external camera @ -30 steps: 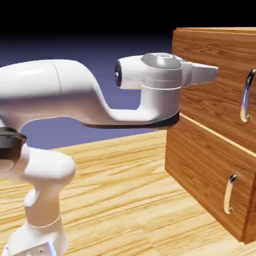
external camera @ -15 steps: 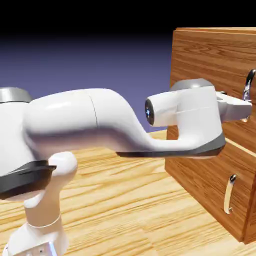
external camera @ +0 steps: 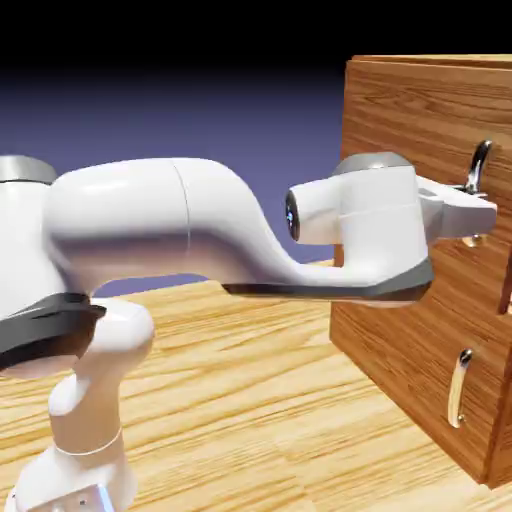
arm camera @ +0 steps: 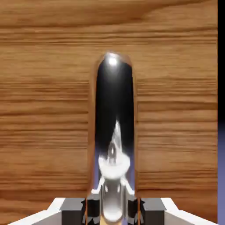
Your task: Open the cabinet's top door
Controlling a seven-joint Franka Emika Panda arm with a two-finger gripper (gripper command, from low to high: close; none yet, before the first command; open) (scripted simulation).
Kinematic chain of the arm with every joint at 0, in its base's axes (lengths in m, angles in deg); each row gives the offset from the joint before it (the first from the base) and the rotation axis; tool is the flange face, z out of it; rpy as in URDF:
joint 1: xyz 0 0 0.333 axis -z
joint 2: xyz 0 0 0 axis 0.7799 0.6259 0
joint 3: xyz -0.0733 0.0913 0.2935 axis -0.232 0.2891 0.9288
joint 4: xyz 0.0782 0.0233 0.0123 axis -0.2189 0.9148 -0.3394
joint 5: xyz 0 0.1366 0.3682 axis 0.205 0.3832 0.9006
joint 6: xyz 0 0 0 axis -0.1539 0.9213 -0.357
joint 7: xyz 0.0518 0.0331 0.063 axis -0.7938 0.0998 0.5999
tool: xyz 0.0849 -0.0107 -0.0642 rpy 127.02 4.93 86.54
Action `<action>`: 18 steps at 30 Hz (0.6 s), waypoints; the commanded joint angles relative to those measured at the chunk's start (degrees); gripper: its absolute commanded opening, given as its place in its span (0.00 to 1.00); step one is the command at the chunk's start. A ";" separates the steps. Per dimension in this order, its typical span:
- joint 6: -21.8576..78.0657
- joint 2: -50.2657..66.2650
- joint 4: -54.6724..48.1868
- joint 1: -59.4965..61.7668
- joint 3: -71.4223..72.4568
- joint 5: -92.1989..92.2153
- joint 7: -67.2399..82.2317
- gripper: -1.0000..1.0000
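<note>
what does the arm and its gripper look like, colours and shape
The arm is glossy white with fat rounded links, a black band at the lower left joint and a dark trim under the wrist. The wrist has a grey cap and a round dark end face. The gripper is a white, blocky hand; in the hand view its fingertips are dark grey. No cables show.

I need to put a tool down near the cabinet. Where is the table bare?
The table is bare between the arm's base and the cabinet. It is crowded at the top door's handle, where the fingers are clamped.
</note>
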State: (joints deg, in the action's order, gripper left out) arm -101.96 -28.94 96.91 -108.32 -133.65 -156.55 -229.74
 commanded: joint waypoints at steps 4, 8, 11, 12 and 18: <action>3.69 0.04 6.73 8.30 6.02 3.53 0.38 0.00; 7.20 -0.81 13.31 16.61 12.55 7.88 1.46 0.00; 9.82 -2.15 18.29 22.84 17.82 11.87 2.76 0.00; 10.71 -2.76 19.98 24.91 19.67 13.38 3.29 0.00; 16.22 -8.26 30.31 37.02 31.78 24.78 7.60 0.00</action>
State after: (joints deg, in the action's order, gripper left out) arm -85.79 -37.20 127.21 -71.29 -101.88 -131.91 -222.15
